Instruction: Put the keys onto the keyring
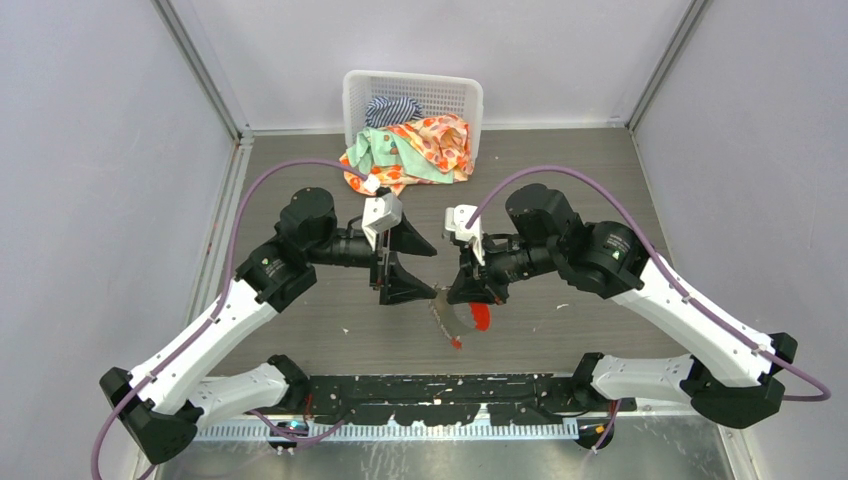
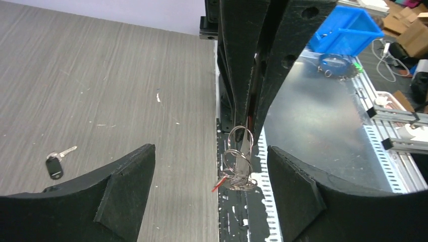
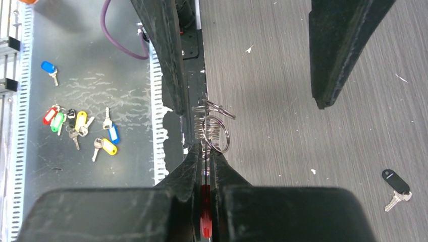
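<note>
My right gripper (image 3: 204, 151) is shut on the keyring's red tag (image 3: 204, 214), and the wire rings (image 3: 214, 128) stick out past its tips. In the top view the keyring (image 1: 448, 318) hangs under the right gripper (image 1: 468, 292), above the table. A thin red piece (image 2: 218, 185) shows at the bunch's end; I cannot tell if it is the red-headed key. My left gripper (image 2: 211, 151) is open and empty, facing the keyring (image 2: 238, 164) a little short of it. The black-headed key (image 2: 54, 165) lies loose on the table.
A white basket (image 1: 412, 92) with cloths stands at the back centre. Several coloured-tag keys (image 3: 81, 128) lie on the metal shelf below the table's near edge. A blue bin (image 2: 345, 30) sits off the table.
</note>
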Robot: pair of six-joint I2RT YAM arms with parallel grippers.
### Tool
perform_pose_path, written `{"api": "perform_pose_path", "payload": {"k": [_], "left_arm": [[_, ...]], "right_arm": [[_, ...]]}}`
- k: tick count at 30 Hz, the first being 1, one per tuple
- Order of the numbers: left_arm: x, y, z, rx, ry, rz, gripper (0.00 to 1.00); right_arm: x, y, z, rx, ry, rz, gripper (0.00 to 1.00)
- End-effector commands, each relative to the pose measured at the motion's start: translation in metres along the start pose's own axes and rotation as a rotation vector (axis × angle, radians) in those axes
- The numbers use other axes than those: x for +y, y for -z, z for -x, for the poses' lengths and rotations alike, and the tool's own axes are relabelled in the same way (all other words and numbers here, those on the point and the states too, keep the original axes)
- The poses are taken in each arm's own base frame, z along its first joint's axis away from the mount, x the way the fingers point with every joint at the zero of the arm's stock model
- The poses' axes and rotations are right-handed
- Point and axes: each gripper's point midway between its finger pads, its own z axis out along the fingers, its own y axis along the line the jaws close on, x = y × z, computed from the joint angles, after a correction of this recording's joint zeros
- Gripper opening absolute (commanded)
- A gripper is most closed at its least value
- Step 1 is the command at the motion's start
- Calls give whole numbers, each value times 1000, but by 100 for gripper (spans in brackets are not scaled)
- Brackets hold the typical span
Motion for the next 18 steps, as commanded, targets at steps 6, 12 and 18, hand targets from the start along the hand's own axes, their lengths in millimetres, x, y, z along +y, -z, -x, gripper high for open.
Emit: {"api": "perform_pose_path", "payload": {"k": [6, 12, 18], "left_arm": [[12, 0, -2, 9, -76, 83, 78], [13, 7, -8, 37, -112, 109, 76], [12, 15, -8, 35, -121, 153, 74]], "right_arm": [[-1, 3, 21, -39, 56, -47, 1], [-1, 8, 22, -53, 68, -58, 1], [1, 12, 22, -58, 74, -61, 1]]}}
